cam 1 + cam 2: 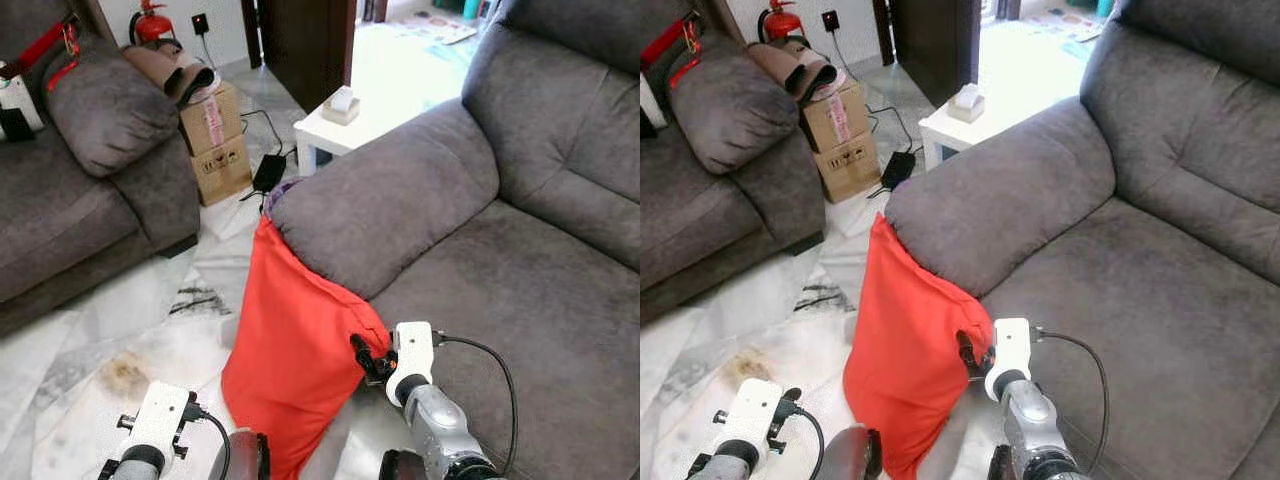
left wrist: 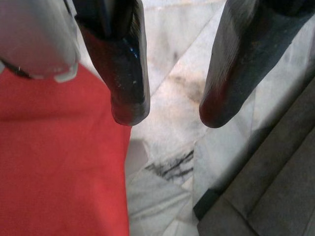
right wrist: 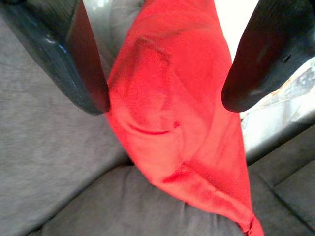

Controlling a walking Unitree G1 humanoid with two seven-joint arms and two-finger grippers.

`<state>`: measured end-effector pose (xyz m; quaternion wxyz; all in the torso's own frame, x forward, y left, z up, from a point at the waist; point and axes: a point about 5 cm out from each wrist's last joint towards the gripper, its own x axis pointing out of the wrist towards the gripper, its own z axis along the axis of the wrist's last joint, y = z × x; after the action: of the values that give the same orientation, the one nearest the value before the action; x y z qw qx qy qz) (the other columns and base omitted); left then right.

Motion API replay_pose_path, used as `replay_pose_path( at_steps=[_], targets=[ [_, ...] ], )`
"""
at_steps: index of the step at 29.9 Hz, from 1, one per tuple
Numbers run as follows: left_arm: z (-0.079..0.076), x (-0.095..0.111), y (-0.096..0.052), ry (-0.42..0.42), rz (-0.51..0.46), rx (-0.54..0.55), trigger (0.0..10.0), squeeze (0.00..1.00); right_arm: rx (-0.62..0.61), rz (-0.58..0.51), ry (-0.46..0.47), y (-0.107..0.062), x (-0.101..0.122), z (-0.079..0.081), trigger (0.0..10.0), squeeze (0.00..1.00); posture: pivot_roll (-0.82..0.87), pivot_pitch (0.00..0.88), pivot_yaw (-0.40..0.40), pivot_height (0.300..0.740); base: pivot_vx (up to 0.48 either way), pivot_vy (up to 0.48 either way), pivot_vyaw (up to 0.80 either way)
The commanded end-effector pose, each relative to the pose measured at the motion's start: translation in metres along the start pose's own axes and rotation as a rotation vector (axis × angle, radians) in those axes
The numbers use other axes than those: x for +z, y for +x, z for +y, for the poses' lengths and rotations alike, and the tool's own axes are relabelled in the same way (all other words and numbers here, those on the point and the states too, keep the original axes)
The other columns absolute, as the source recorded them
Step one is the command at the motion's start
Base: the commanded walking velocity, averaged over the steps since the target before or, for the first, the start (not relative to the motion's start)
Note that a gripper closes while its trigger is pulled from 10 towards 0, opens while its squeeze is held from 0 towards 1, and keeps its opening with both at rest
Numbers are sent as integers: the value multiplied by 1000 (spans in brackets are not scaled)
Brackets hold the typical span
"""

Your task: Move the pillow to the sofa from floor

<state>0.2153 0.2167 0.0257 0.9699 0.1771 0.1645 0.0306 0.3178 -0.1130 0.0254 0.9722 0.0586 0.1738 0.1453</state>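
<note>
Marble floor (image 1: 90,330) is carrying the red pillow (image 1: 290,340), leaning against the sofa (image 1: 500,300) arm. Both grippers are gaping empty: left gripper (image 2: 170,105) beside it, right gripper (image 3: 165,105) straddling its edge. Pinching only loose cover risks slipping.

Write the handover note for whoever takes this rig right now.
Right gripper: open, fingers astride the pillow's edge, not closed on it.
Left gripper: open, low over the floor beside the pillow, holding nothing.
Pillow: red, standing on the floor, leaning against the sofa armrest.
Done: approach only; pillow not gripped or lifted.
Left: close on the pillow, lift it, lay it on the sofa seat.
</note>
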Motion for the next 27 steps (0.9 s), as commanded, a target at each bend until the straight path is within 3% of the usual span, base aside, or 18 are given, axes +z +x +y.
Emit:
replay_pose_path(
  at_steps=[1, 23, 24, 27],
  targets=[
    [2, -3, -5, 23, 25, -7, 10000, 0, 9, 9, 15, 0, -4, 3, 10000, 0, 274, 239, 36, 623, 0, 0, 0],
    [7, 33, -24, 25, -47, 14, 10000, 0, -1, 5, -3, 4, 5, 5, 10000, 0, 341, 318, 28, 623, 0, 0, 0],
    [7, 35, -25, 24, -52, 15, 10000, 0, -8, 2, 8, 5, 6, 6, 0, 0, 344, 322, 26, 623, 0, 0, 0],
    [7, 37, -27, 22, -54, 17, 10000, 0, -11, -1, 15, 6, 7, 6, 0, 0, 346, 323, 25, 623, 0, 0, 0]
  ],
)
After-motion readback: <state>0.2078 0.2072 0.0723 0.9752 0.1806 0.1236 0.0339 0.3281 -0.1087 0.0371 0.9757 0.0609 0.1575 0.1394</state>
